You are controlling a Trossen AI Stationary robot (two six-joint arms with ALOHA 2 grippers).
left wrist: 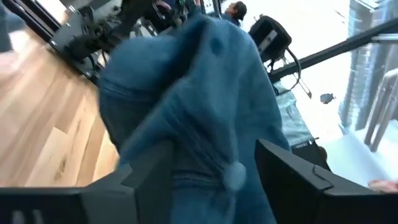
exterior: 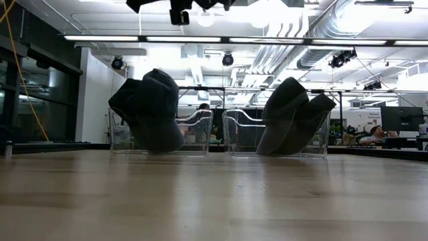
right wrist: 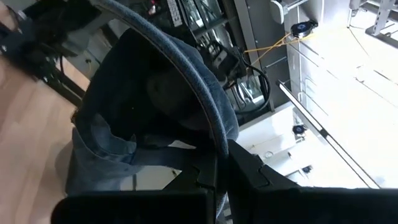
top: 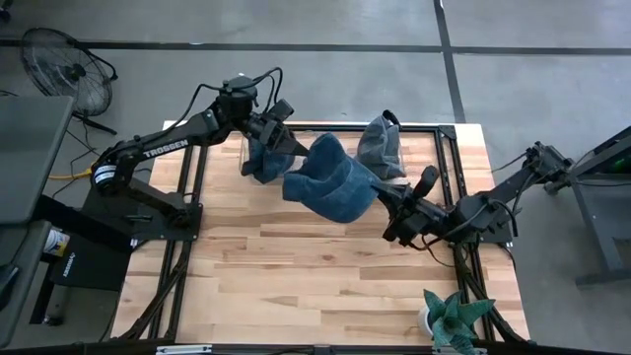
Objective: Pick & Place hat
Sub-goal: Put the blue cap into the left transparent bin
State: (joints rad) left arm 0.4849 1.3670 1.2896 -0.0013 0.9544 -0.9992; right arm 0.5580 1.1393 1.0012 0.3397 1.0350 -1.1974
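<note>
The blue denim hat [top: 330, 179] hangs between both grippers: left gripper [top: 288, 148] is open at its ten-o'clock end, right gripper [top: 386, 195] pinches the four-o'clock brim.

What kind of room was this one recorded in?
Probably an open-plan lab or workshop: exposed ceiling ducts, strip lights, a floor fan beside the wooden table.

Soft matt blue denim-like cloth hat [top: 330, 182], clear glossy plastic bins [exterior: 277, 134], pale smooth wooden table [top: 296, 276].
</note>
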